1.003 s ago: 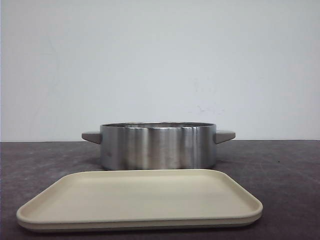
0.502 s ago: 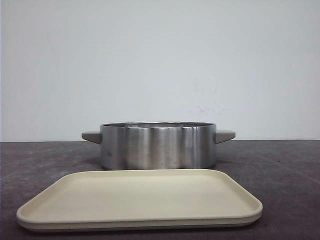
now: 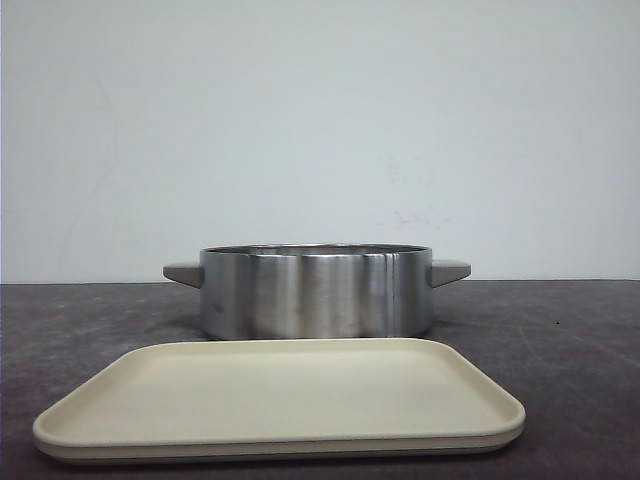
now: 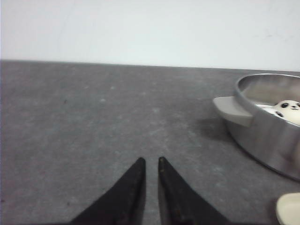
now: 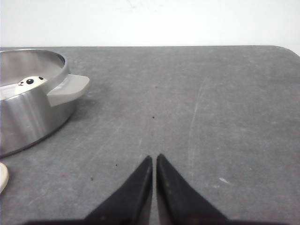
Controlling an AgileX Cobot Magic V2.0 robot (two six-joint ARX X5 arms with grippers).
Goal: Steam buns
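You've got panda buns (image 4: pixel 287 107) sitting inside the pot (image 3: pixel 316 292), tray (image 3: pixel 280 400) just in front of it. Both the left gripper (image 4: pixel 151 161) and the right gripper (image 5: pixel 154 159) sit beside the pot, jaws nearly pinched together, holding nothing.

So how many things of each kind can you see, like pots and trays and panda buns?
Round shiny steel pot with grey handles: 1
Flat cream rectangular tray: 1
White panda-face buns peeking out of the pot: at least 1, the rest hidden
Black grippers: 2, left and right
Total seen: 5

steel pot (image 3: pixel 316 292), cream tray (image 3: pixel 280 400) before it, grey table (image 3: pixel 570 330)
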